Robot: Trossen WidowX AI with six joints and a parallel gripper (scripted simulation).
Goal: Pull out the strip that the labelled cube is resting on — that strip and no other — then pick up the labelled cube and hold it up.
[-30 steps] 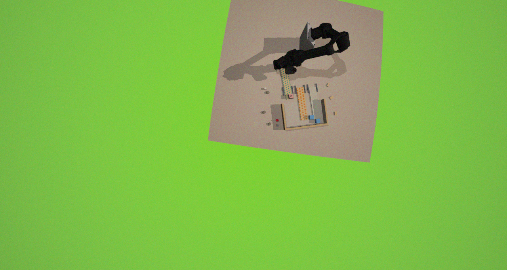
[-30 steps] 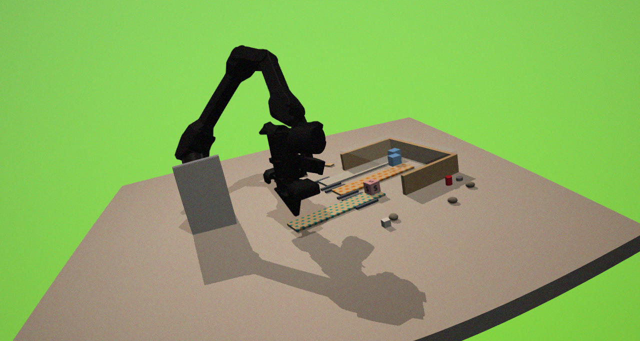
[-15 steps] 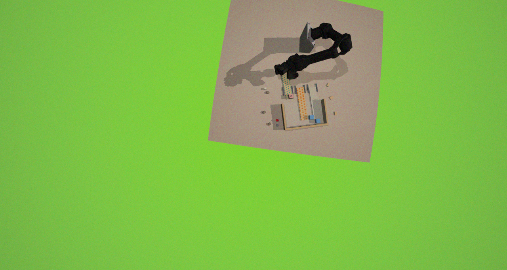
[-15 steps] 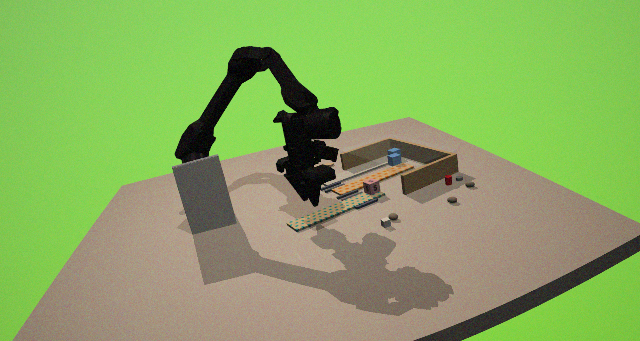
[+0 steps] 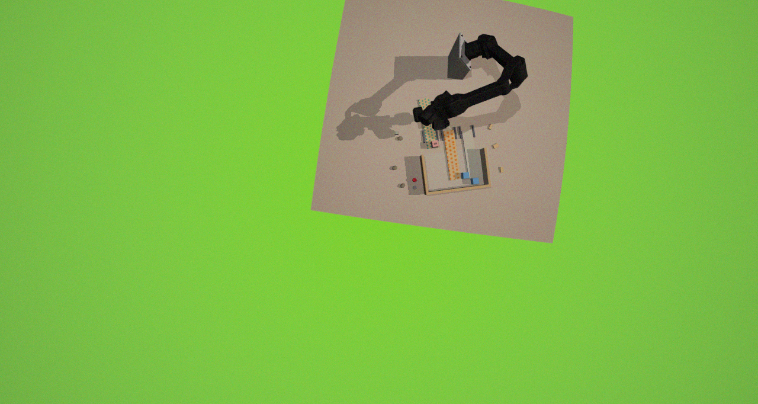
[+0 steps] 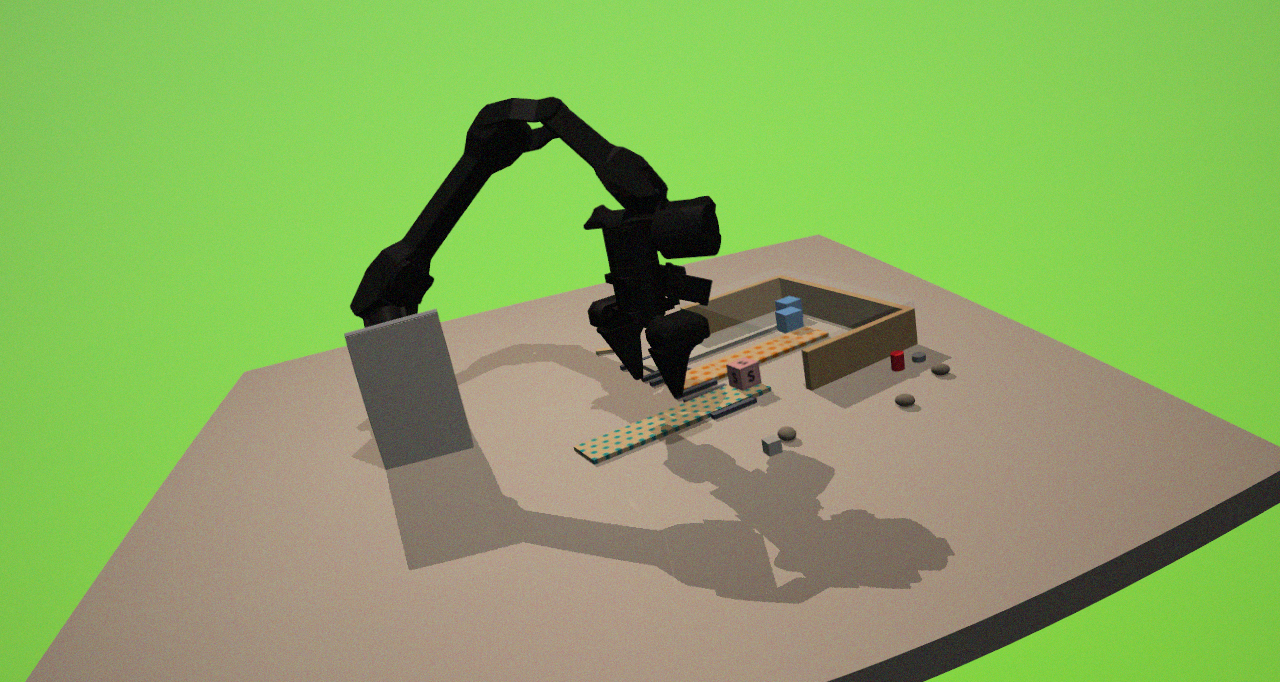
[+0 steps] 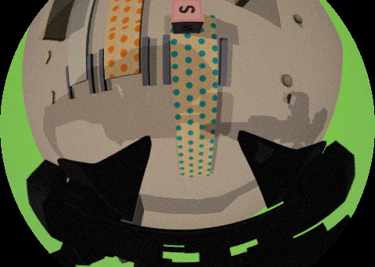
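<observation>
The pink labelled cube (image 5: 434,144) (image 6: 743,372) (image 7: 187,15) shows an S. It sits at the far end of the teal-dotted strip (image 5: 429,134) (image 6: 626,430) (image 7: 195,65), toward one side; whether it rests on the strip or partly beside it is hard to tell. The strip lies between short dark rails, its near end well out past them. An orange-dotted strip (image 5: 451,155) (image 6: 760,352) (image 7: 124,44) and a pale plain strip (image 7: 80,48) lie alongside. My gripper (image 6: 660,386) (image 7: 195,137) is open and empty, above the teal strip's near part, with the cube beyond its fingers. The fingertips are hidden in the top view.
A low wooden wall (image 5: 488,168) (image 6: 861,356) encloses the far area on three sides. Two blue cubes stand inside, one of them the nearer blue cube (image 6: 788,320). Outside are a red cylinder (image 5: 414,180) (image 6: 897,360), a small grey cube (image 6: 771,445) and several stones.
</observation>
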